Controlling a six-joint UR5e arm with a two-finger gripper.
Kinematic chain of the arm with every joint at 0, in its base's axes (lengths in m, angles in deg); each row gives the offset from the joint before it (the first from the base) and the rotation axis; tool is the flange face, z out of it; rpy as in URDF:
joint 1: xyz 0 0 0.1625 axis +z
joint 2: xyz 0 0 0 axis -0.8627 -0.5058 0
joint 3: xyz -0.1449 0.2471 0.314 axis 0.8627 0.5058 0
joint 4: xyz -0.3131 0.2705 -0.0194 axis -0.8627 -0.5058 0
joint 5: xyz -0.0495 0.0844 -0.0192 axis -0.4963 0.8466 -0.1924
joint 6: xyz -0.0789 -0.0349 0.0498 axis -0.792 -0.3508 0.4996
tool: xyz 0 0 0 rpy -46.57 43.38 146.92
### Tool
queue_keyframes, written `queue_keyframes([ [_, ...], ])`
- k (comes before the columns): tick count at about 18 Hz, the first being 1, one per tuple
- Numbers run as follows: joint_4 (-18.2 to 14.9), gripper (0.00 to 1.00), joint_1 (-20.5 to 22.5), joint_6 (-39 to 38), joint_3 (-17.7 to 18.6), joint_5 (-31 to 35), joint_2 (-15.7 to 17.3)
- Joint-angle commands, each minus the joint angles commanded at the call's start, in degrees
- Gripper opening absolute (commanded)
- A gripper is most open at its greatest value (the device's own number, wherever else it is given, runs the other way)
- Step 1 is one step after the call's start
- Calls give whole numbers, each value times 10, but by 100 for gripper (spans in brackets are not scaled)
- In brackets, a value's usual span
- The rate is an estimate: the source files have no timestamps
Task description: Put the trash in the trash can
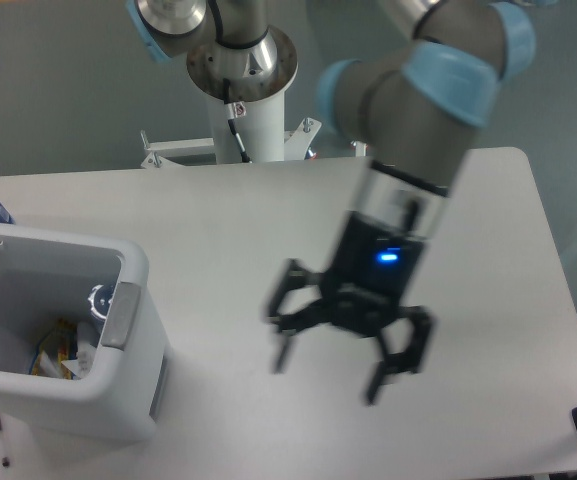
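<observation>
No writing is readable anywhere; motion blur smears the hand (333, 360) at lower centre, its fingers spread wide and holding nothing above the white counter (268, 220). The white trash can (118, 395) with its grey handle plate (121, 314) sits lower left, with colourful trash (63, 358) inside.

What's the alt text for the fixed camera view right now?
The robot's gripper, open and empty, hangs over the middle of the white table, blurred by motion. At the left, the white trash can holds items, including a colourful wrapper.
</observation>
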Motion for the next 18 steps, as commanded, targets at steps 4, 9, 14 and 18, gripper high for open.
queue_keyframes([
  [4,-3,100,20,137,36,189,21],
  [9,-43,100,-3,237,40,315,14],
  [14,-71,100,-17,346,41,383,9],
  [18,-76,100,-24,346,41,405,0],
])
